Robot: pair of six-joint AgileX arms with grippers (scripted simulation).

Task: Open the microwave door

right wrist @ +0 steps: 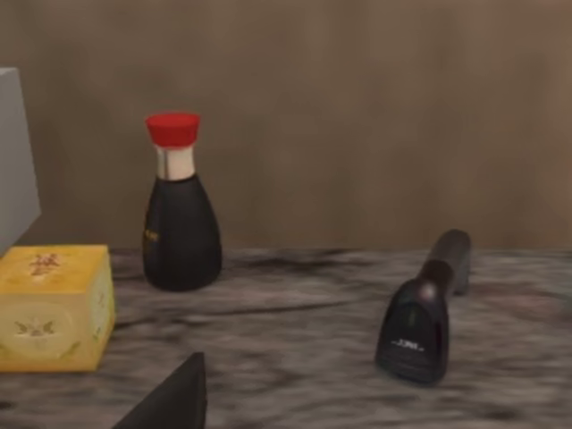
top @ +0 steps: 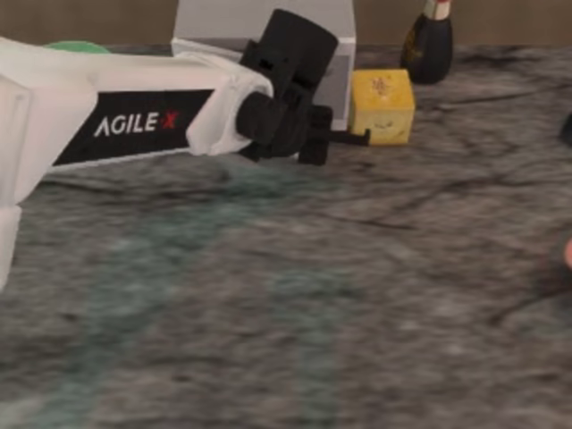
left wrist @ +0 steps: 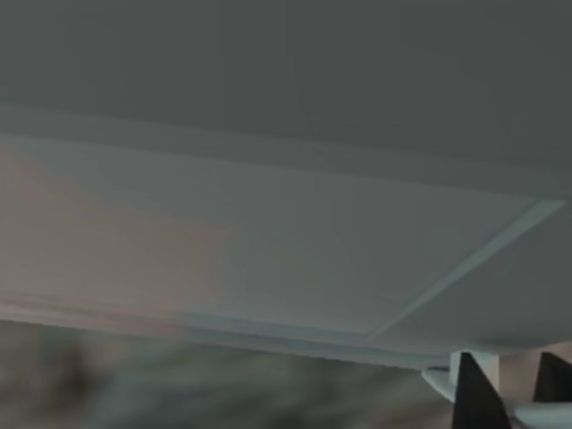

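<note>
White left arm's black hand, grip unclear, at boxy microwave front.

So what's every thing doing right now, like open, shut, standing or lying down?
Boxy silver-grey microwave: upright, at the table's back.
Light-grey windowed microwave door: open or shut, cannot tell.
Yellow cube: sitting flat beside the microwave.
Dark red-capped bottle: upright, capped.
Black handheld scanner: lying down.
Left gripper: at the microwave's front.
Right gripper: barely visible.

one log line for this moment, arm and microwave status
left gripper: at microwave front, beside yellow cube | door: fills left wrist view | right arm: out of top view
</note>
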